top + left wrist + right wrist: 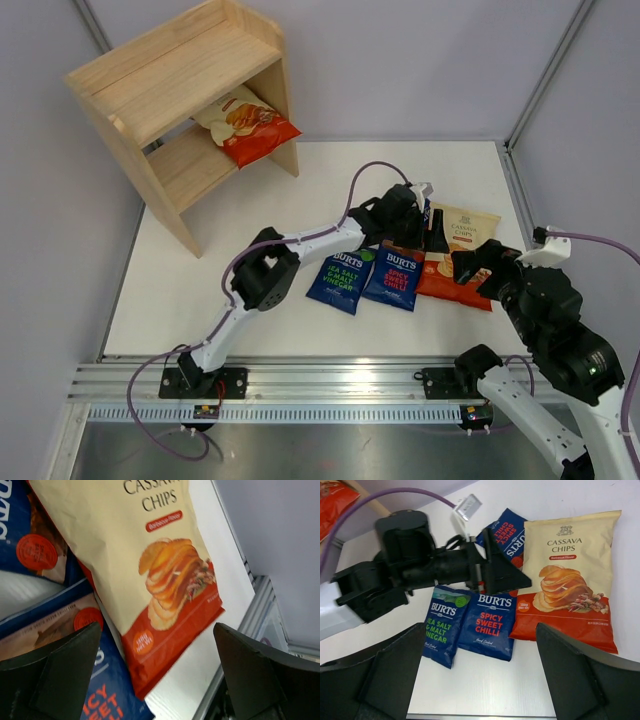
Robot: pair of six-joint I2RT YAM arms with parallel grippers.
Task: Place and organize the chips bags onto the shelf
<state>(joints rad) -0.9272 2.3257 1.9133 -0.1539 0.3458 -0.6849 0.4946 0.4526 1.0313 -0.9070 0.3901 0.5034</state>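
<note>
While one cream-and-red bag (248, 125) lies on the lower board of the wooden shelf (165, 65), far off to the left claw's left, four more bags sit on the table (200, 270) around that claw. All look light, puffed with air and slick-skinned, and their contents would crush easily. A pinch on the flat sealed seam at a bag's top or bottom edge would likely serve better than a squeeze across the belly.

The left claw (160, 680) hangs with its jaws spread wide and nothing between them. To its left and nearer the arms' bases, two bags lie flat side by side. The green-trimmed bag (442, 630) reads "Burts Sea Salt & Malt Vinegar" and the red-trimmed bag (487, 625) reads "Burts Spicy Sweet Chilli". A third blue bag (502, 530), also lettered "Burts", lies just by the claw's fingers.

Under the claw and running to its right, the cassava bag (150, 565) overlaps that third bag's edge. It reads "Cassava Chips", with "Barbecue Flavor" on a red tab above a pictured stack of crisps.

The right claw (480, 675) hovers on the near side of the row, gaping just as wide and gripping nothing.
</note>
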